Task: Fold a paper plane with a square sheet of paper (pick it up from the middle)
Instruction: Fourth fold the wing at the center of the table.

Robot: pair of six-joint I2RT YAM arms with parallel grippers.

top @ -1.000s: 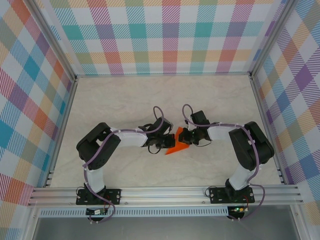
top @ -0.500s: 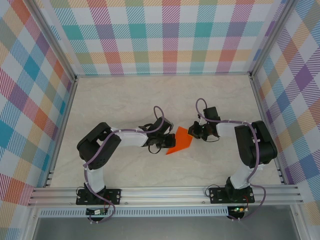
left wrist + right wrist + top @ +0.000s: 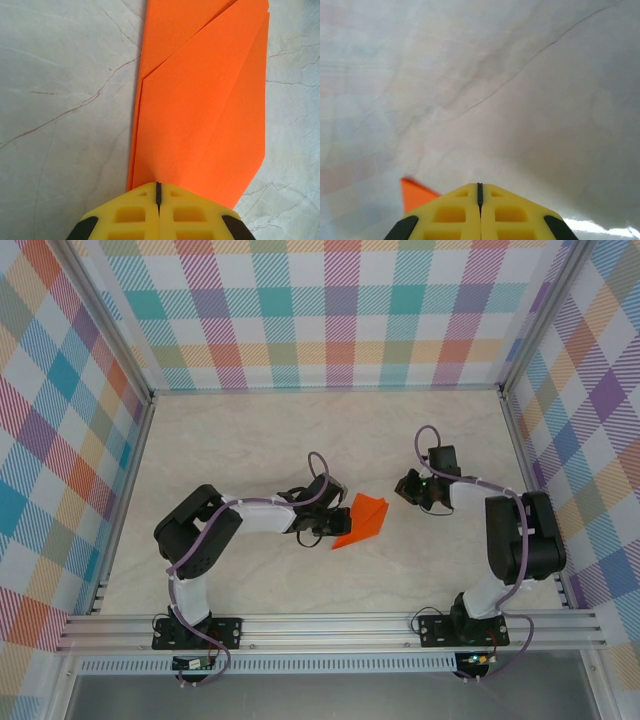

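Thin orange paper (image 3: 200,110), matt and smooth with crisp creases, on a table (image 3: 60,100) with a pale marble-look finish, smooth, faintly veined and softly sheened. The left gripper (image 3: 158,186) at the paper's near end and the right gripper (image 3: 480,186) off to the paper's right are matt yellow plastic with moulded cut-outs. Brushed-metal rails (image 3: 330,625) edge the table. The checked walls (image 3: 340,310) behind the paper look matt, like printed cloth.
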